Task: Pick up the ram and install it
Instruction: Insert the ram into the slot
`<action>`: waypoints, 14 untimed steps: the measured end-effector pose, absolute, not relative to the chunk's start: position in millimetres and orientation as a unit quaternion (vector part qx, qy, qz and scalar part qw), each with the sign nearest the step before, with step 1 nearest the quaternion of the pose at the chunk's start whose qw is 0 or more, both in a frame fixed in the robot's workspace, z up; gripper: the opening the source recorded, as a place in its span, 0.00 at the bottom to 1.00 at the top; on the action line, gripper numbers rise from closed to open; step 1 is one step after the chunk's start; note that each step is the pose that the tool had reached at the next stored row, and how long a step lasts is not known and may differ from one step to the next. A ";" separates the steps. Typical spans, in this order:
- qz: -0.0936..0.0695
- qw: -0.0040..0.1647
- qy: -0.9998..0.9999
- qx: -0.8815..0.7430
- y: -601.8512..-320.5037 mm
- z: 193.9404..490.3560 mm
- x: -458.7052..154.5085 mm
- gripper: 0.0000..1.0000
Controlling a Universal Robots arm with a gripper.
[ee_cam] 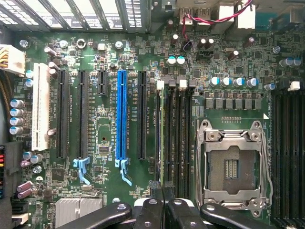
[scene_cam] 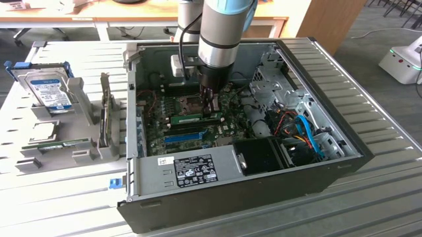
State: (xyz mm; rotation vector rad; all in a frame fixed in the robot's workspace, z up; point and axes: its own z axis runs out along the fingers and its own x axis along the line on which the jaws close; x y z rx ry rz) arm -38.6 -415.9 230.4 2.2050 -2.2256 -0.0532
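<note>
The ram [scene_cam: 191, 118], a thin green stick, stands on edge along a memory slot of the motherboard inside the open computer case [scene_cam: 343, 163]. My gripper [scene_cam: 211, 109] reaches straight down into the case and is shut on one end of the stick. In the wrist view the ram [ee_cam: 165, 138] shows edge-on as a narrow green strip in the slot beside the empty processor socket [ee_cam: 233, 164]. The black fingers [ee_cam: 155, 202] of my gripper [ee_cam: 163, 200] are pressed together over its near end. How deep it sits in the slot cannot be told.
Black memory slots [ee_cam: 181, 138] lie between the ram and the socket; a blue card slot [ee_cam: 121, 114] lies on its other side. At the exterior view's left, a grey holder [scene_cam: 86, 153] carries a hard drive [scene_cam: 49, 91], a dark card [scene_cam: 105, 116] and a green stick [scene_cam: 56, 144]. Cables [scene_cam: 307, 133] crowd the case's right.
</note>
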 end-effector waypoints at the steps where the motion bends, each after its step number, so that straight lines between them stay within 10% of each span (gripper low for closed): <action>1: -0.017 0.004 -0.710 0.704 -416.2 230.4 -38.6 0.12; 14: -0.017 0.004 -0.711 0.703 -417.0 229.1 -38.6 0.12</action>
